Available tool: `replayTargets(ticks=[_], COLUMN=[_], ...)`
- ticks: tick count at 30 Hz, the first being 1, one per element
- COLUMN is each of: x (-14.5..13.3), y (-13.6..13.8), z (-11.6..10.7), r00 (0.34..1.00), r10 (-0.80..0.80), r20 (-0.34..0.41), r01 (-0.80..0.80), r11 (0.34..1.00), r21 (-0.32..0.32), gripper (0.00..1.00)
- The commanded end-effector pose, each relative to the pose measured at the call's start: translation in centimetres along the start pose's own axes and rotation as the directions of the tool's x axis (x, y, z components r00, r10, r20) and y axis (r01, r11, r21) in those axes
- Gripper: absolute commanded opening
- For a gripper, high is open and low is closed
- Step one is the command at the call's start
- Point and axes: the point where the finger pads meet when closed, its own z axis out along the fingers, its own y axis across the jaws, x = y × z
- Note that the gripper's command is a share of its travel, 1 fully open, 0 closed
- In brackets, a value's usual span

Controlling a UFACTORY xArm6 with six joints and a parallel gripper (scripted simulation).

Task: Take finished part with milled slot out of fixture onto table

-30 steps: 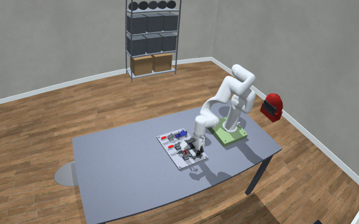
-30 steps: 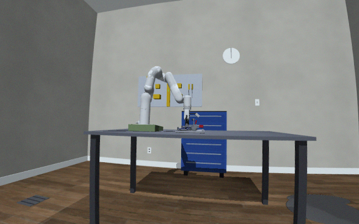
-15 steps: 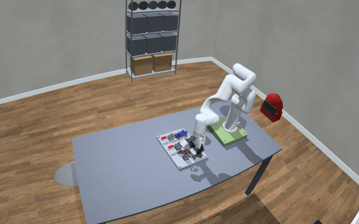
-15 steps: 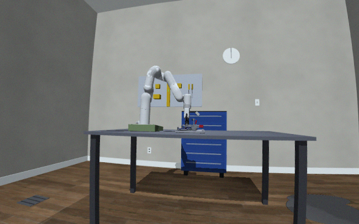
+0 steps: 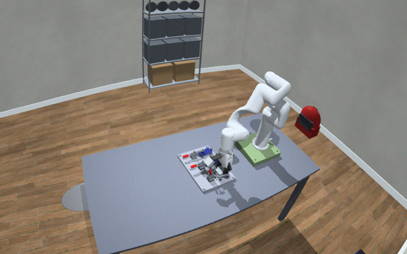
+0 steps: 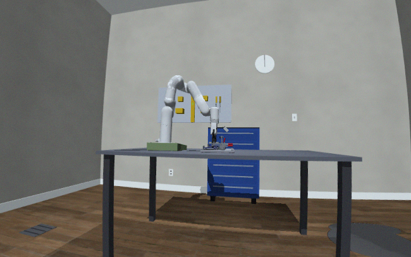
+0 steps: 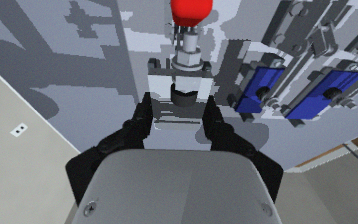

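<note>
My gripper (image 5: 226, 171) (image 6: 214, 142) (image 7: 178, 103) points down over the near end of the fixture plate (image 5: 203, 186). It is shut on the bright finished part (image 7: 200, 89), one finger at each side. Whether the part touches its rest pads cannot be told. That nest's clamp has its red handle (image 5: 210, 171) (image 6: 224, 139) (image 7: 192, 11) raised; its spindle (image 7: 190, 42) shows just beyond the part in the wrist view. Two blue blanks (image 7: 260, 90) (image 7: 325, 95) sit in the other nests, with clamp tips over them; their red handles (image 5: 185, 156) (image 5: 193, 166) lie low.
The grey table (image 5: 142, 195) extends around the fixture plate. The arm's green base block (image 5: 257, 156) (image 6: 162, 147) stands behind the gripper. A pale tilted block shows close beside the gripper. Neighbouring clamps stand close to the fingers.
</note>
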Motion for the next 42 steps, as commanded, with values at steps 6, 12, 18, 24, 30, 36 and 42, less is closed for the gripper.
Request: replayTargets(ticks=[6,12,18,24,30,36,42], x=[0.1,0.1,-0.1,-0.3,-0.5,-0.7,-0.7], y=[0.0,0.0,0.0,0.0,0.0,0.0,0.0], z=[-0.2,-0.3,-1.1,-1.9,-3.0,-3.6,-3.6], r00=[1.000,1.000,1.000,1.000,1.000,1.000,1.000], r10=[0.000,0.000,0.000,0.000,0.000,0.000,0.000], r20=[-0.004,-0.004,-0.004,-0.004,-0.004,-0.004,-0.004], r01=[0.000,0.000,0.000,0.000,0.000,0.000,0.000], r11=[1.000,1.000,1.000,1.000,1.000,1.000,1.000], r21=[0.001,0.001,0.001,0.001,0.001,0.001,0.001], gripper=[0.00,0.00,0.00,0.00,0.00,0.00,0.00])
